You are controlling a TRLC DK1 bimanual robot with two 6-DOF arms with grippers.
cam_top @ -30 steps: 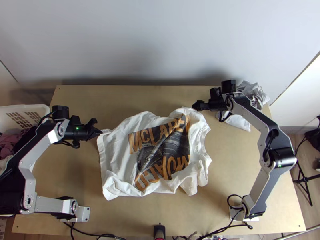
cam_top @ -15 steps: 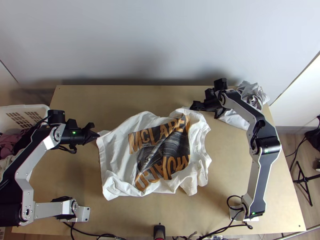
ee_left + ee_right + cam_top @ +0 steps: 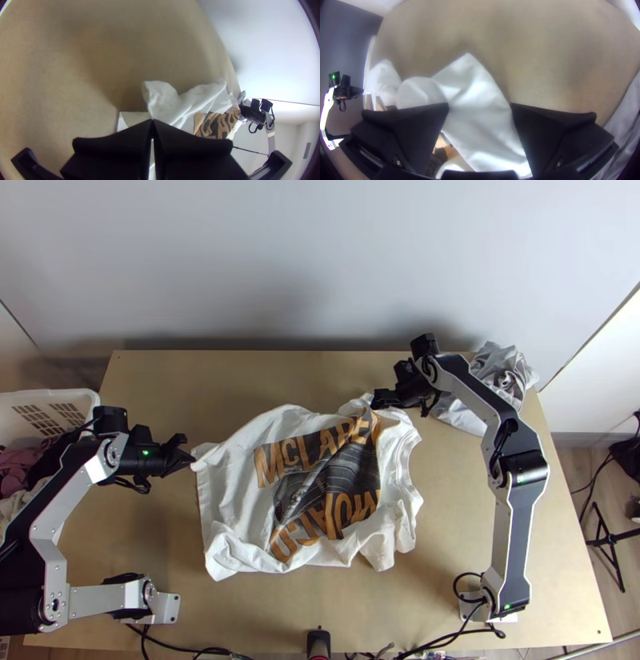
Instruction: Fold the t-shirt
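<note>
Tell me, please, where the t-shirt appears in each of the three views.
Top view: the t-shirt lies rumpled mid-table.
Left wrist view: at and beyond the closed jaws of the left gripper.
Right wrist view: between and beyond the open jaws of the right gripper.
Shared landmark: the orange-and-dark print.

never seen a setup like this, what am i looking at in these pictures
You see two robot arms, the left arm and the right arm, at a light wooden table. One picture looks steeply down from over the near edge; the other two come from cameras on the arms' wrists. A white t-shirt with a dark and orange print lies spread but rumpled. Grey cloth is heaped at the far right corner, and a white basket stands at the left. The left gripper is shut on the shirt's edge, near a corner. The right gripper is open, with part of the shirt between its fingers, not clamped.
</note>
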